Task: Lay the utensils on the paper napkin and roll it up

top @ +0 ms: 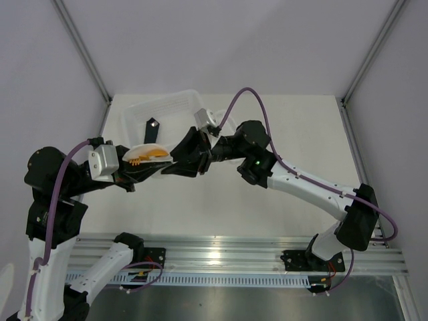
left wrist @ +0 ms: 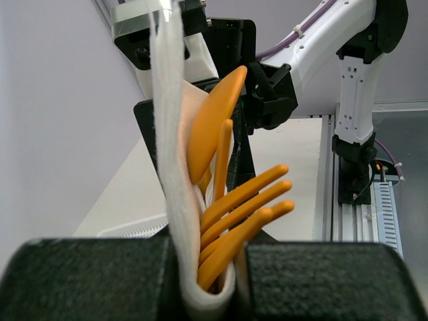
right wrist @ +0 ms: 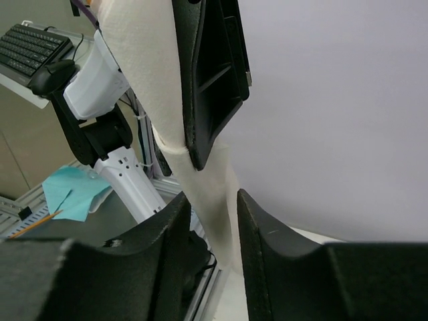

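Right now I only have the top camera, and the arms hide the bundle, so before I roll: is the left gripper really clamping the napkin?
Observer: Yes. The left wrist view shows the left gripper shut on the napkin, which is folded around the utensils.
Operator: And the right gripper?
Observer: Its fingers stand apart in the right wrist view. The napkin's tail runs through the gap, seemingly loose.
Operator: Are the utensils gripped too?
Observer: Their lower ends sit inside the fold, between the pads.

Between the left gripper's [left wrist: 208, 284] coarse, grainy matt black fingers [left wrist: 87, 281] sit smooth, faintly glossy orange plastic utensils [left wrist: 234, 202] against a soft, matt, finely textured white paper napkin [left wrist: 170, 147], while the right gripper's [right wrist: 212, 234] black plastic fingers [right wrist: 281, 267] look dull and finely grained.
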Controlling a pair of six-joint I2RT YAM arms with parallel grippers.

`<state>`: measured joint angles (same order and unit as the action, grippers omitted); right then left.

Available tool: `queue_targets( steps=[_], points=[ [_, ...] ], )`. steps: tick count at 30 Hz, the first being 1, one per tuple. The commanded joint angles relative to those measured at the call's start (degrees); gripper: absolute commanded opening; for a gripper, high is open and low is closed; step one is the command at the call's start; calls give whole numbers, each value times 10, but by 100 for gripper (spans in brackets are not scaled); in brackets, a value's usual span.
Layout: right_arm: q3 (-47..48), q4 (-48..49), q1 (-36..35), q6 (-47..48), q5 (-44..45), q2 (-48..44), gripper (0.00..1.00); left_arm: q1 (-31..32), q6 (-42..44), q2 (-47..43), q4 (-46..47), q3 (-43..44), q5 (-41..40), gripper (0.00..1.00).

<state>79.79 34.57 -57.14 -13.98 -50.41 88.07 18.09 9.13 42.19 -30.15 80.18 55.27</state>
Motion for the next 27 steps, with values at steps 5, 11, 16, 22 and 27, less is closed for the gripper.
queue_targets(
  steps=[5, 11, 16, 22, 27],
  points=[
    [35, 18, -9, -13, 2, 3, 15, 3, -1, -2, 19, -7, 8, 1],
    [41, 0, -10, -9, 0, 5, 0, 2, 1, -3, 19, -6, 2, 1],
    [57, -39, -5, -7, 6, 9, 0, 2, 13, -5, 9, -6, -16, 31],
    [75, -76, 18, -32, 14, 19, 0, 3, 46, -15, -20, 9, -45, 67],
    [96, -132, 36, -41, 15, 27, 0, 2, 84, -33, -63, 25, -123, 94]
  ],
)
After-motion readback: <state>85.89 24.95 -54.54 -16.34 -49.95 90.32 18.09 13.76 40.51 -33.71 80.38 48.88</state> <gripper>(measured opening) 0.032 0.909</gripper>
